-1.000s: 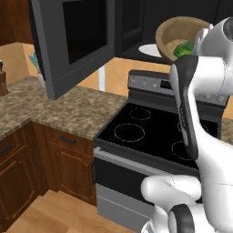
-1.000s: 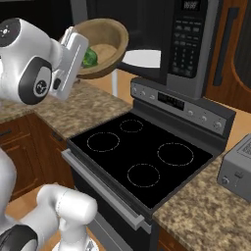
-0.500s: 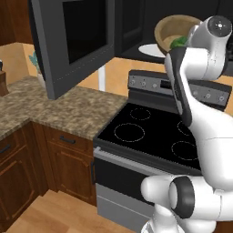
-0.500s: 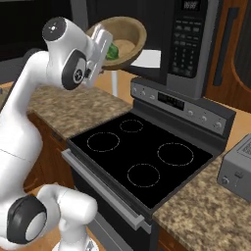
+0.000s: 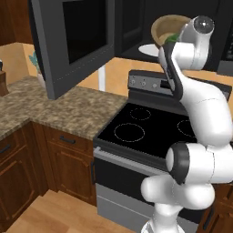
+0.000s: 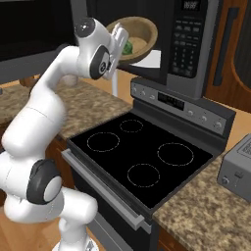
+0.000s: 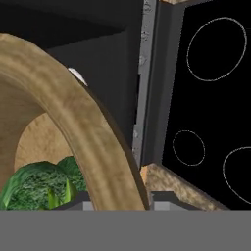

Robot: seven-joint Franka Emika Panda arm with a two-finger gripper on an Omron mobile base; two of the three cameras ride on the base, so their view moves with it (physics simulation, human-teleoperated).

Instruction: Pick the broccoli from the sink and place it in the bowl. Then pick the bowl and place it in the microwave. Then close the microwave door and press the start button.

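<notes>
- Left base view: I had the bowl (image 5: 169, 28) raised high at the open mouth of the microwave (image 5: 136, 27), above the back edge of the stove (image 5: 150, 132). My gripper (image 5: 174, 42) was clamped on the bowl's near rim, which I judged the only part thin enough for narrow jaws. The broccoli (image 5: 171, 39) showed as a green scrap at that same rim, just beside my grip. The microwave door (image 5: 75, 38) hung swung out to the left, leaving the way in free; the white turntable plate (image 5: 149, 48) sat just under the bowl.
- Right base view: the bowl (image 6: 135, 37) tilted towards the camera, its hollow visible, with the broccoli (image 6: 127, 47) lying low inside against the rim I held. My gripper (image 6: 117, 44) met that rim from the left. The control panel (image 6: 190, 39) stood to the right of the opening, well clear of the bowl.
- Hand view: the bowl's rim (image 7: 73, 117) arched across close before me and ran down between my fingertips, so my jaws stood narrow, closed on wood. The broccoli (image 7: 37, 188) lay just inside the rim, beside my fingers but not touching them as far as I could tell. Beyond were the dark cavity and the stove's burner rings (image 7: 215, 49).
</notes>
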